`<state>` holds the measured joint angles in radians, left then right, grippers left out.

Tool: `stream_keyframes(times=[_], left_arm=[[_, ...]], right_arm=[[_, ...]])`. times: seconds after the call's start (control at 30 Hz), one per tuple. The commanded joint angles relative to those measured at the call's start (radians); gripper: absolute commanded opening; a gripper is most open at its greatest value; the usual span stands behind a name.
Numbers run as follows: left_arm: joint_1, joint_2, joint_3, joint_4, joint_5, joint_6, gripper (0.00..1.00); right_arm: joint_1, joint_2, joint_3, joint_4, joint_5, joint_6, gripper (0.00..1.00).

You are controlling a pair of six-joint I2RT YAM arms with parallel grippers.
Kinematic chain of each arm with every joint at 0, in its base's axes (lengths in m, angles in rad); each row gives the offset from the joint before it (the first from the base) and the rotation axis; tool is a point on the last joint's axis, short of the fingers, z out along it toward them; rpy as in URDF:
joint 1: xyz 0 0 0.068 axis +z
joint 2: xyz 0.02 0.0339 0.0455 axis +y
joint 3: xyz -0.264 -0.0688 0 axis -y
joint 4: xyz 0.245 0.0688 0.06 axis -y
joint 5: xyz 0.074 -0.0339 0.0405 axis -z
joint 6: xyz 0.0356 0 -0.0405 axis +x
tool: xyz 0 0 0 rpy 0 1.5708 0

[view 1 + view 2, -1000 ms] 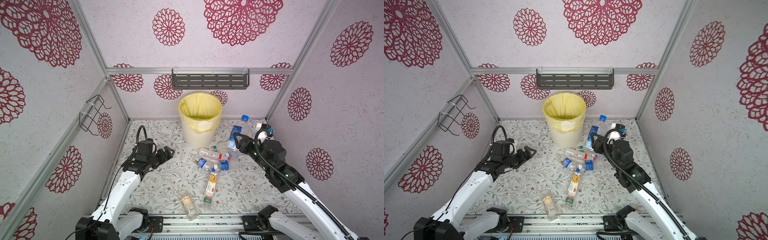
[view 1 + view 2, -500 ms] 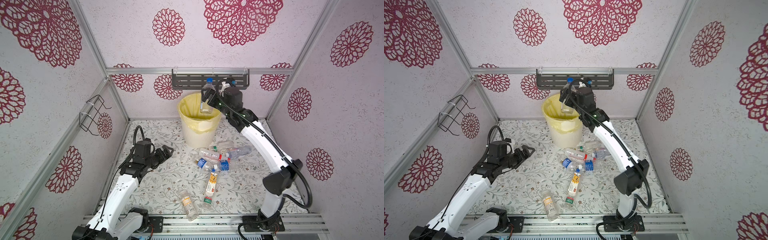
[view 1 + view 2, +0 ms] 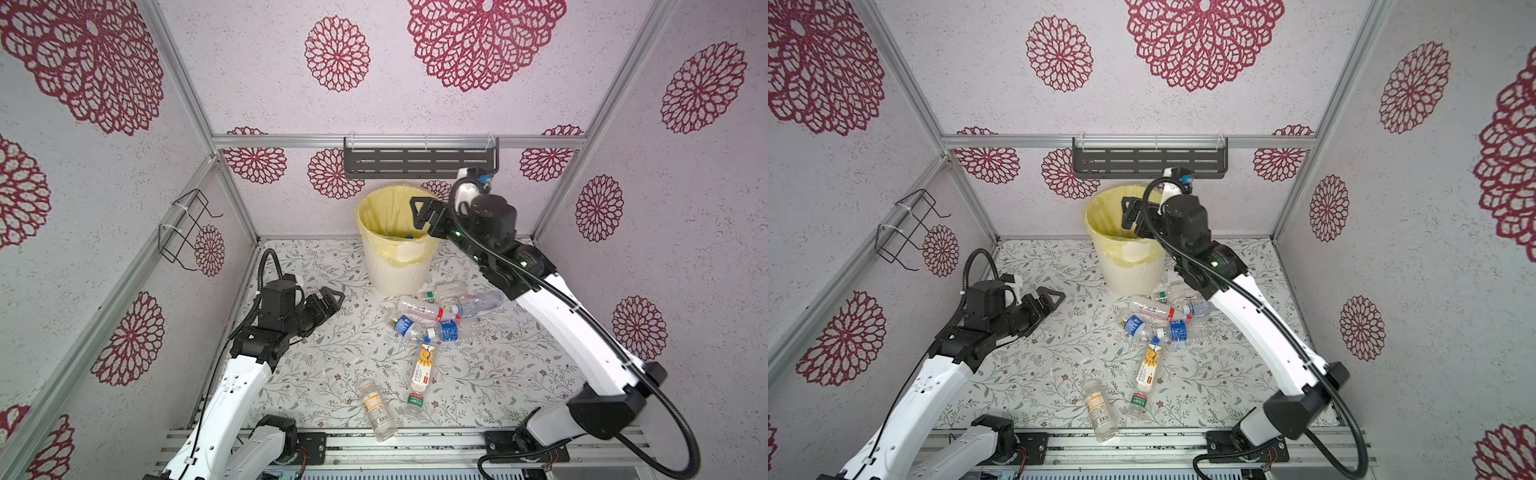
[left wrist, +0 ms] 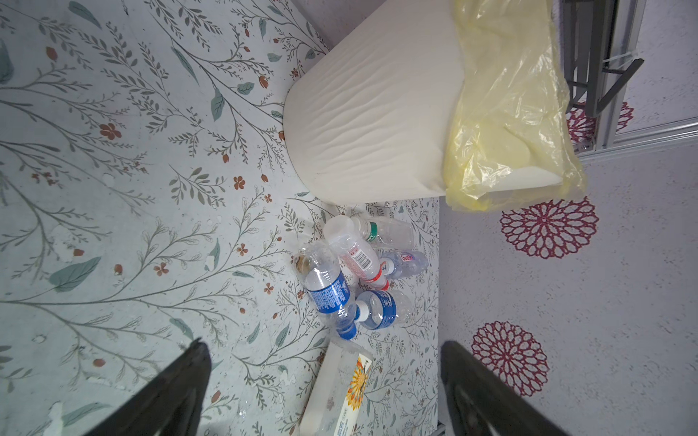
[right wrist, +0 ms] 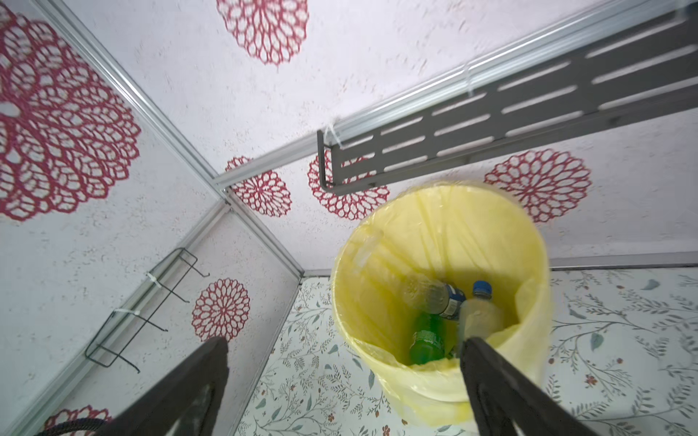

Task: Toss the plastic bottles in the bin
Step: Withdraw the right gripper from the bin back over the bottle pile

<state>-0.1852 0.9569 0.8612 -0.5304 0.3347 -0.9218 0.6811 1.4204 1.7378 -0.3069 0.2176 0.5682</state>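
The bin, cream-white with a yellow bag over its rim, stands at the back of the floor. My right gripper hangs open and empty over its right rim. Inside the bin lie a green bottle, a blue-labelled bottle and a blue-capped bottle. Several plastic bottles lie heaped on the floor in front of the bin. My left gripper is open and empty, low on the left, pointing at the heap.
Closer to the front lie a sunflower-labelled bottle, a small green-labelled bottle and an orange-labelled bottle by the front rail. A grey slotted shelf hangs on the back wall above the bin. A wire rack sticks out from the left wall.
My right arm lifted a blue-capped bottle from the floor to above the bin, opened and let it go. The bottle now lies in the bin. The left arm barely moved.
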Motion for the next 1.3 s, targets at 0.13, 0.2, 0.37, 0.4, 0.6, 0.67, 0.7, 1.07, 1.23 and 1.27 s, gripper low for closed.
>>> stream_keyframes(times=[0.13,0.2,0.37,0.4,0.6,0.67,0.7,1.07,1.23,1.27], left_arm=[[0.0,-0.019,-0.032,0.024,0.1,-0.025,0.97],[-0.008,-0.032,-0.036,0.006,0.082,-0.022,0.97],[-0.021,-0.083,-0.077,0.002,0.015,-0.006,0.97],[-0.024,-0.091,-0.094,0.029,0.015,-0.003,0.97],[-0.061,-0.086,-0.049,-0.029,-0.038,-0.001,0.97],[-0.083,-0.096,-0.052,-0.03,-0.063,-0.012,0.97],[-0.097,-0.105,-0.06,-0.024,-0.079,-0.022,0.97],[-0.164,-0.189,-0.152,-0.031,-0.117,-0.098,0.97],[-0.199,-0.255,-0.207,-0.066,-0.16,-0.142,0.97],[-0.205,-0.266,-0.222,-0.069,-0.168,-0.155,0.97]], right_arm=[[-0.003,-0.301,-0.356,0.029,0.112,0.051,0.99],[-0.003,-0.377,-0.443,0.018,0.118,0.072,0.99],[-0.003,-0.501,-0.63,0.011,0.074,0.096,0.99],[-0.003,-0.512,-0.654,-0.003,0.053,0.098,0.99],[-0.003,-0.652,-0.811,-0.022,0.03,0.157,0.99],[-0.003,-0.698,-0.84,-0.043,0.054,0.154,0.99],[-0.003,-0.715,-0.851,-0.058,0.06,0.153,0.99],[-0.003,-0.733,-0.988,-0.07,0.014,0.177,0.99],[-0.003,-0.675,-1.021,-0.034,0.008,0.19,0.99],[-0.003,-0.666,-1.029,-0.025,0.007,0.196,0.99]])
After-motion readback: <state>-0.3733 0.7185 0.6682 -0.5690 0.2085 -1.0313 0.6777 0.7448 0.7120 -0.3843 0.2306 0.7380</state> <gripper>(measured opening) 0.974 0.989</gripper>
